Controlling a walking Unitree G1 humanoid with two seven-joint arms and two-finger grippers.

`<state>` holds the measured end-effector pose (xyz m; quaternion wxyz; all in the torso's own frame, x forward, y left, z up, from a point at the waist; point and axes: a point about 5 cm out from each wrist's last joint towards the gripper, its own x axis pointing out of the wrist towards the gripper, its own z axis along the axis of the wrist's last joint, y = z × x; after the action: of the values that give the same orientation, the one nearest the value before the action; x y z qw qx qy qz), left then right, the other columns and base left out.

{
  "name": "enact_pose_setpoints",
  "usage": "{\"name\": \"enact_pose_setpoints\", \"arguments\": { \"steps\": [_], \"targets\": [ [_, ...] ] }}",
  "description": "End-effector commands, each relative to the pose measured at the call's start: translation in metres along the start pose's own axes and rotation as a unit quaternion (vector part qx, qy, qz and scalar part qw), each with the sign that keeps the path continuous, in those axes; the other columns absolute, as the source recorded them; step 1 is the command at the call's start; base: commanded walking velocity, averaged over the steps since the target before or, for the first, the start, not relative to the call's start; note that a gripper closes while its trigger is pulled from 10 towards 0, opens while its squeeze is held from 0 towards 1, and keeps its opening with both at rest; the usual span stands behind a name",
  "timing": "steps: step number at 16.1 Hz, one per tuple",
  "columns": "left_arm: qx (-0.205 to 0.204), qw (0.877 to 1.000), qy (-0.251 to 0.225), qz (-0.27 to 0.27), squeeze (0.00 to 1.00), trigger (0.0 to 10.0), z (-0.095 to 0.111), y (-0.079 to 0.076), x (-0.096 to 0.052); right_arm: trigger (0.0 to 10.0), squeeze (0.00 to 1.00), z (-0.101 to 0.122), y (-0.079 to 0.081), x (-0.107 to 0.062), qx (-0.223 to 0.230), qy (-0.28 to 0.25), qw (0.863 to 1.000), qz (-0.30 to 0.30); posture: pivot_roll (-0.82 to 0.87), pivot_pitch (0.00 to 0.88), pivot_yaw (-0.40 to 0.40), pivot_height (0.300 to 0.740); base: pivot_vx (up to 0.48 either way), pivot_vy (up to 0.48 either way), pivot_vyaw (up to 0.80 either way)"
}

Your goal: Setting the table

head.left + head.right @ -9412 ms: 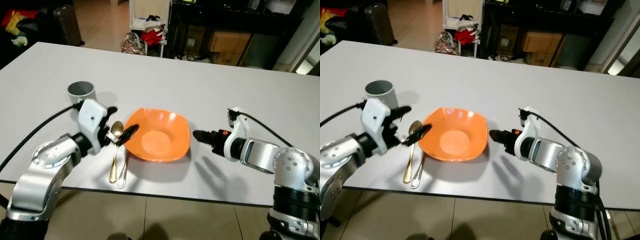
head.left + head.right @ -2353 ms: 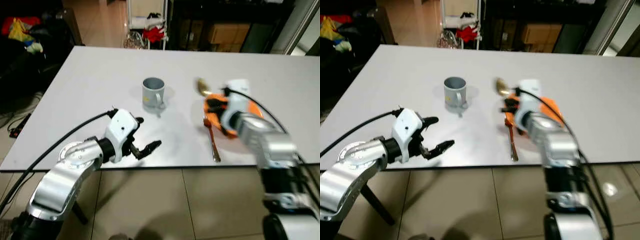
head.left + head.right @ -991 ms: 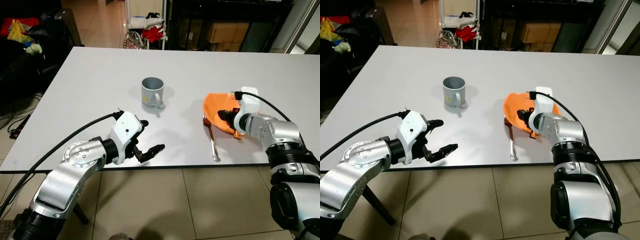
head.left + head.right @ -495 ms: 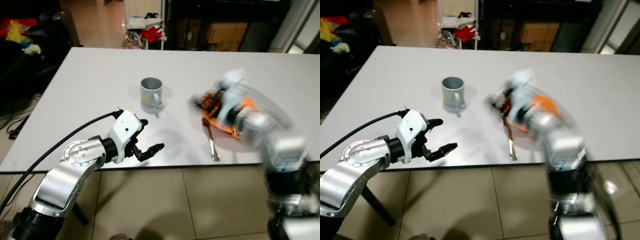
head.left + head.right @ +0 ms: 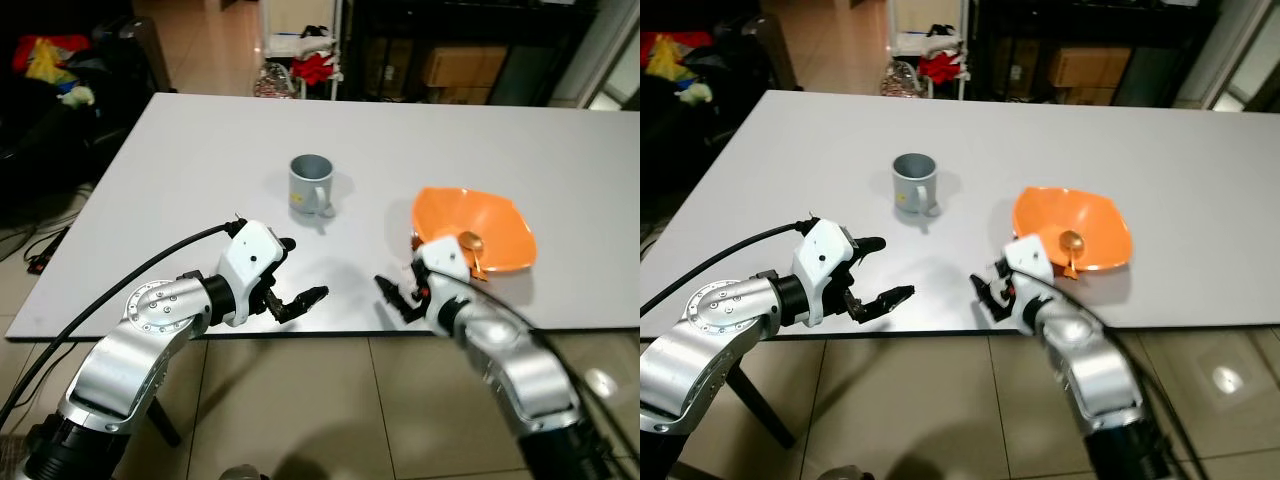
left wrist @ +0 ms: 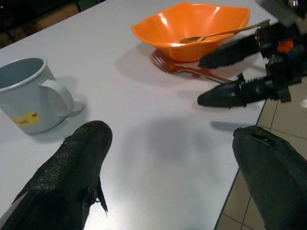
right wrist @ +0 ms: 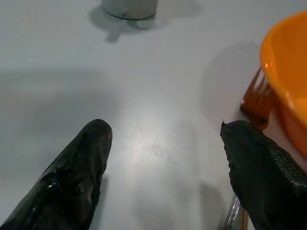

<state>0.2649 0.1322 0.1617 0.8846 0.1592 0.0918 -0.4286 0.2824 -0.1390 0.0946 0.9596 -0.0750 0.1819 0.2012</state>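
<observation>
From the head camera I saw the orange bowl [image 5: 478, 229] sitting right of centre on the white table [image 5: 200, 150], with a gold spoon [image 5: 471, 246] resting inside it against the near rim. A fork [image 6: 187, 70] lay on the table just beside the bowl's near side. The grey mug [image 5: 309, 185] stood upright above centre of the frame. My left gripper [image 5: 296, 296] hovered at the table's near edge with fingers spread and empty; my right gripper [image 5: 395, 297] hung just left of the bowl, fingers likewise parted.
</observation>
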Motion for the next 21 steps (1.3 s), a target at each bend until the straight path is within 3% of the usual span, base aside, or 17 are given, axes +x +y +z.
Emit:
{"name": "enact_pose_setpoints", "arguments": {
  "steps": [1,4,5,6,7,8,11,17,21],
  "targets": [
    [0.007,1.000,0.002,0.000,0.00,10.0,0.002,0.002,-0.001,10.0,1.00,-0.002,-0.014,-0.002,-0.007,-0.016,0.999,-0.039,0.07,0.000,-0.021,0.740,0.000,0.000,0.00],
    [0.008,1.000,0.003,0.000,0.00,10.0,0.002,0.002,-0.001,10.0,1.00,-0.010,-0.020,-0.005,-0.011,-0.044,0.997,-0.059,0.07,0.000,-0.020,0.740,0.000,0.000,0.00],
    [0.008,1.000,0.002,0.000,0.00,10.0,0.002,0.002,-0.001,10.0,0.76,-0.014,-0.021,-0.007,-0.009,-0.053,0.997,-0.062,0.07,0.000,-0.023,0.740,0.000,0.000,0.00],
    [0.007,1.000,0.002,0.000,0.00,10.0,0.002,0.002,-0.001,10.0,0.43,-0.018,-0.023,-0.007,0.007,-0.058,0.996,-0.069,0.07,0.000,-0.023,0.740,0.000,0.000,0.00],
    [0.007,1.000,0.003,0.000,0.00,10.0,0.002,0.002,-0.001,10.0,0.16,-0.024,-0.024,-0.007,0.022,-0.055,0.996,-0.069,0.07,0.000,-0.023,0.740,0.000,0.000,0.00],
    [0.008,1.000,0.003,0.000,0.00,10.0,0.002,0.002,-0.001,10.0,0.00,-0.031,-0.023,-0.005,0.038,-0.039,0.997,-0.058,0.07,0.000,-0.023,0.740,0.000,0.000,0.00],
    [0.009,1.000,0.004,0.000,0.00,10.0,0.002,0.002,-0.001,10.0,0.00,-0.035,-0.023,-0.002,0.040,-0.038,0.997,-0.052,0.08,0.000,-0.023,0.740,0.000,0.000,0.00],
    [0.014,1.000,0.002,-0.009,0.00,10.0,0.004,0.000,0.001,10.0,0.00,-0.027,-0.038,0.008,0.061,-0.052,0.993,-0.081,0.07,0.000,-0.017,0.740,0.000,0.000,0.00],
    [0.015,1.000,0.002,-0.010,0.00,10.0,0.004,0.001,0.002,10.0,0.00,-0.027,-0.039,0.021,0.087,-0.021,0.994,-0.063,0.07,0.000,-0.017,0.740,0.000,0.000,0.00]
  ]
}}
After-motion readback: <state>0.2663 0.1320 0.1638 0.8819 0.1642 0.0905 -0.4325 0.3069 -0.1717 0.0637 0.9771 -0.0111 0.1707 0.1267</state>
